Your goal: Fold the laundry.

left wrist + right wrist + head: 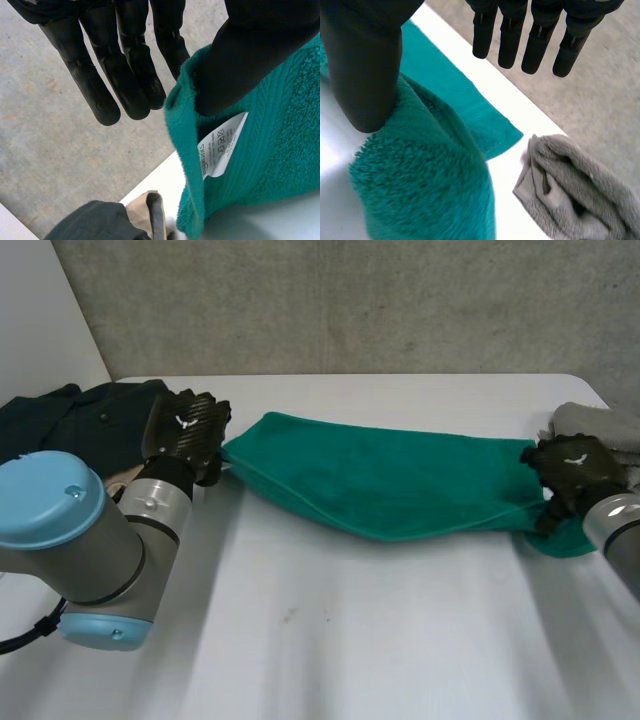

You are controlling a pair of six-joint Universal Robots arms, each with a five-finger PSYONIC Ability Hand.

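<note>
The green towel point(380, 485) lies stretched across the table point(330, 630), its long axis running from my left hand point(185, 430) to my right hand point(578, 465), one short end at each. My left pinches the labelled corner between thumb and nearest finger. My right's fingers are straight and clear of the cloth, with only the thumb pressing the bunched end. Halving it, I judge, means carrying one end along that axis. Dark clothes point(70, 410) sit beside my left, a grey towel point(580, 190) beside my right.
</note>
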